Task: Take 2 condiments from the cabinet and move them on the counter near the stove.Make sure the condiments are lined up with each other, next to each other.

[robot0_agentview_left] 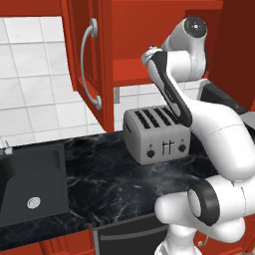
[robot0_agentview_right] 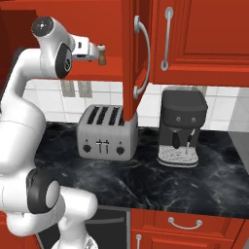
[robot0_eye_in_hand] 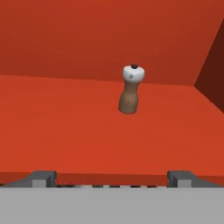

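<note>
Cabinet (robot0_agentview_right: 141, 48) up on the wall, glossy red, door swung open with its long curved silver handle (robot0_agentview_left: 89, 64) facing out, red inner shelf (robot0_eye_in_hand: 87, 127) bare but for one small mill. Counter (robot0_agentview_left: 109, 179) below, black with faint white veining, running from the black sink (robot0_agentview_left: 30, 189) on the left in the left base view to red drawers (robot0_agentview_right: 185, 223) under its front edge in the right base view. White tiled wall (robot0_agentview_left: 35, 84) behind. Coffee machine (robot0_agentview_right: 181, 127) dark grey, standing on the counter beneath the closed cabinet doors, well apart from the toaster. Toaster (robot0_agentview_left: 157, 134) silver, four slots on top, knobs on its front, sitting on the counter just under the open cabinet.

Arm raised high, reaching into the cabinet at shelf height. Gripper (robot0_eye_in_hand: 111, 177) level with the shelf edge, fingers (robot0_eye_in_hand: 41, 178) spread wide apart, holding nothing, not touching the mill.

Mill (robot0_eye_in_hand: 130, 89) standing upright on the shelf, brown wooden body, pale grey top with a small dark knob, straight ahead of the spread fingers and clearly apart from them. Seen in the right base view just beyond the hand, set back from the front edge of the shelf (robot0_agentview_right: 101, 54).
</note>
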